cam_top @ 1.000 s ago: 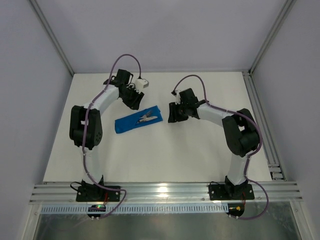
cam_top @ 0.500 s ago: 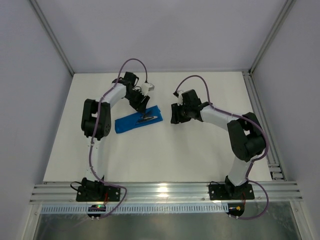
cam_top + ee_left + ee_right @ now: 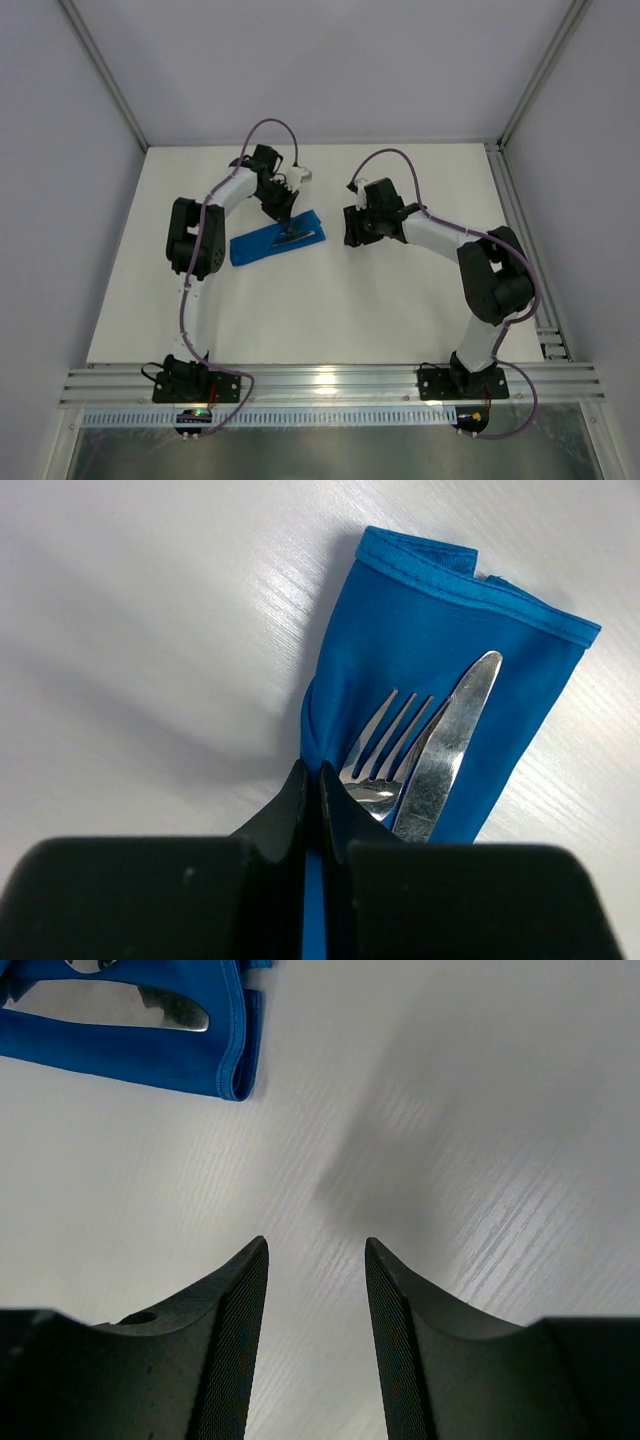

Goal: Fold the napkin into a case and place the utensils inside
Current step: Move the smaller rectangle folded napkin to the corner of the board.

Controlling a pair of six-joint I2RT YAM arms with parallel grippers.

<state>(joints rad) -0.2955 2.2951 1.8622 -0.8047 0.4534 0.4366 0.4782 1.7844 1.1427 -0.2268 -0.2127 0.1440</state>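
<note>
As the top view shows it: the left gripper (image 3: pixel 289 222) hangs right over the blue case (image 3: pixel 255 247), tips down near the end that faces the right gripper (image 3: pixel 348 230), where the utensils (image 3: pixel 303 237) lie.
Right gripper, top view: just beside that same end of the case, apart from it.
Case axis, top view: long and narrow on the table (image 3: pixel 400 310), with one end stretching away behind the left jaws and the other lying between the two pairs of jaws.
Left wrist, jaws: pressed together, tips at the case's left edge. Whether they pinch a fold of it I cannot tell.
Left wrist, utensils: fork (image 3: pixel 385 755) and knife (image 3: pixel 450 735) lie side by side on the case, just right of the tips, heads pointing ahead and to the right. Their handles are hidden behind the gripper.
Right wrist, jaws: apart, with only bare table between them.
Right wrist, case: ahead and to the left of the jaws, clear of them, a silver blade showing in its fold.
Nearer arm: the left, by my judgement. Any tucking or straightening turns on the case running ahead and to the right from its tips.
</note>
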